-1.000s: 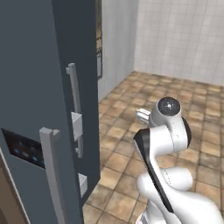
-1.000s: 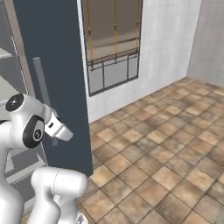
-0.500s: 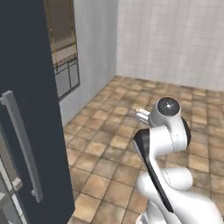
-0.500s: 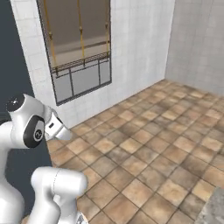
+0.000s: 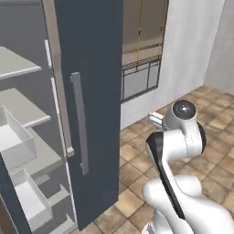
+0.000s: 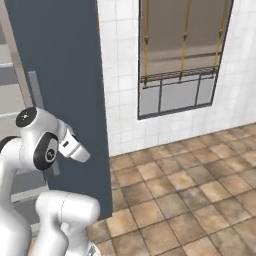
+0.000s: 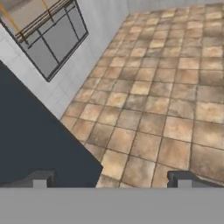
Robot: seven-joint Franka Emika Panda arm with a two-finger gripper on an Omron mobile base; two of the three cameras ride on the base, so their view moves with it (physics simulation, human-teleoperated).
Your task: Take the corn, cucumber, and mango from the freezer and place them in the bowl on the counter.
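The freezer (image 5: 91, 91) stands with its dark blue-grey door swung open. Pale grey shelves (image 5: 20, 107) and white drawers (image 5: 18, 144) show inside at the left. The same door (image 6: 60, 75) rises just behind my arm in the right base view. Its lower edge (image 7: 35, 140) crosses the hand view at lower left. My gripper (image 7: 111, 179) is open and empty, its fingertips (image 7: 41, 179) wide apart above the floor beside the door. The corn, cucumber, mango, bowl and counter are out of view.
A window with a brown blind (image 5: 139, 59) (image 6: 180, 60) (image 7: 48, 39) sits in the white tiled wall right of the freezer. Brown floor tiles (image 6: 190, 200) (image 7: 166, 100) stretch away to the right, with open room there.
The whole picture has shifted, so the base has turned. The freezer's open inside has come into the left base view. The gripper has stayed open.
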